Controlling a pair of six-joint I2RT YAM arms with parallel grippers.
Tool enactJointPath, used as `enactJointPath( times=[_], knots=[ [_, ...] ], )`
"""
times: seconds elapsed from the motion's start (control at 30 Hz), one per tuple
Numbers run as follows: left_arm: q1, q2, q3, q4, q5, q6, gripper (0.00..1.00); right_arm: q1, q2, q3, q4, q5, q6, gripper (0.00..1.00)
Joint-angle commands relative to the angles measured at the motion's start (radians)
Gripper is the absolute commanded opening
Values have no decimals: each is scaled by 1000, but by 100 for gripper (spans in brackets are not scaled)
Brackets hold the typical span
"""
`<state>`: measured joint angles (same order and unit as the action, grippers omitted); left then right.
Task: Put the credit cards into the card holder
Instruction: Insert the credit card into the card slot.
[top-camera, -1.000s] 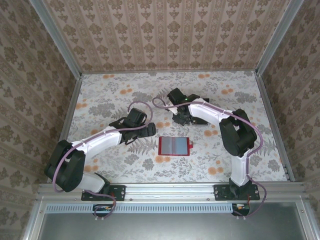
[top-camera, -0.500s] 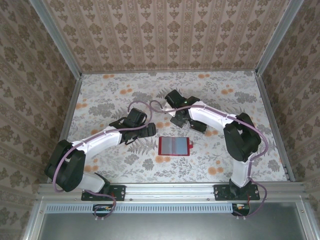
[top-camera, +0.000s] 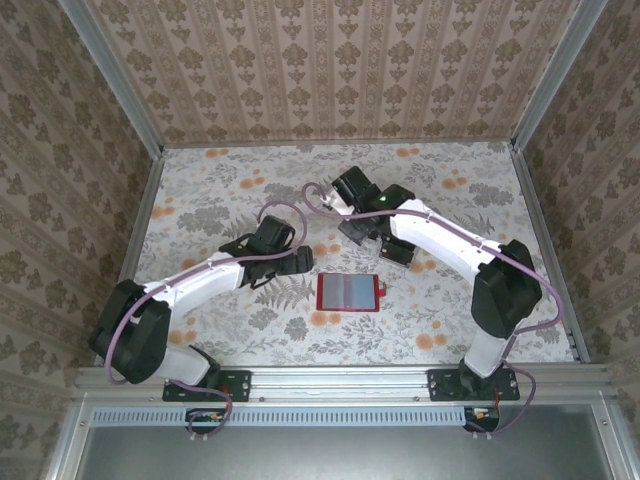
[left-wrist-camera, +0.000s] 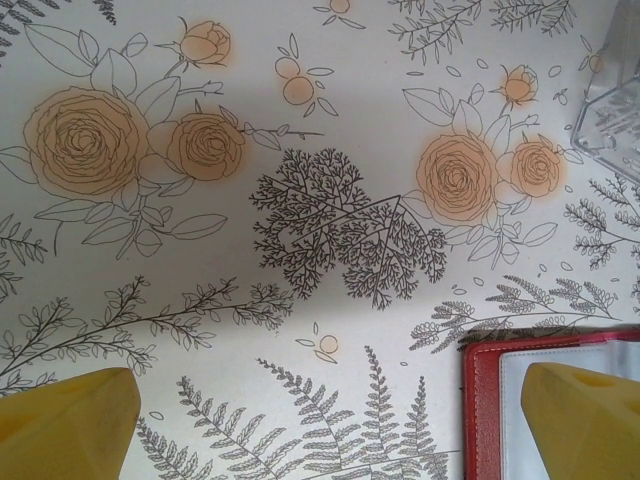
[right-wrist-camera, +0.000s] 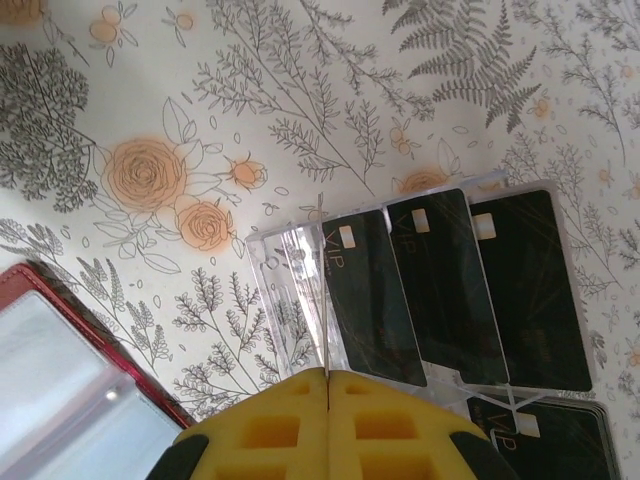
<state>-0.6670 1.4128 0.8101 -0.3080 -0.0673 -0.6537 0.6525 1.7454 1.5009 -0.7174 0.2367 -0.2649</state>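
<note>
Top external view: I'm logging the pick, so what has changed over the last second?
The right arm's elbow swung outward to the right, and the right end effector is now shut, apparently on a credit card held edge-on above the clear rack. The left end effector, open, and the red card holder stayed put.

Card holder (top-camera: 349, 292) red, grey inside — credit cards (right-wrist-camera: 440, 285) black — tablecloth (top-camera: 220, 190) orange-rose floral.

Lab robot booth: wallpapered panels (top-camera: 330, 60), aluminium frame (top-camera: 340, 380), floral tabletop (top-camera: 440, 310)
</note>
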Motion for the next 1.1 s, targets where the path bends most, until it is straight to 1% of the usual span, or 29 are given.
enactJointPath(
  times=[0.0,0.13,0.27,0.33,0.4,0.6,0.87,1.07],
  knots=[
    [-104,0,59,-86,-70,93,100,10,-185,-103,-79,-107,391,0],
    [-178,10,61,-97,-126,119,100,10,-305,-265,-7,-213,606,0],
    [-229,46,78,-108,-166,128,100,10,-447,-462,132,-295,786,0],
    [-239,61,75,-100,-171,110,100,10,-497,-538,177,-294,846,0],
    [-239,64,67,-83,-169,96,100,9,-523,-577,213,-284,869,0],
    [-240,61,55,-56,-179,92,100,10,-554,-646,226,-269,938,0],
    [-240,95,41,8,-147,89,100,13,-521,-793,451,-368,1104,0],
    [-239,134,46,30,-135,91,100,17,-485,-827,538,-396,1141,0]
  ],
)
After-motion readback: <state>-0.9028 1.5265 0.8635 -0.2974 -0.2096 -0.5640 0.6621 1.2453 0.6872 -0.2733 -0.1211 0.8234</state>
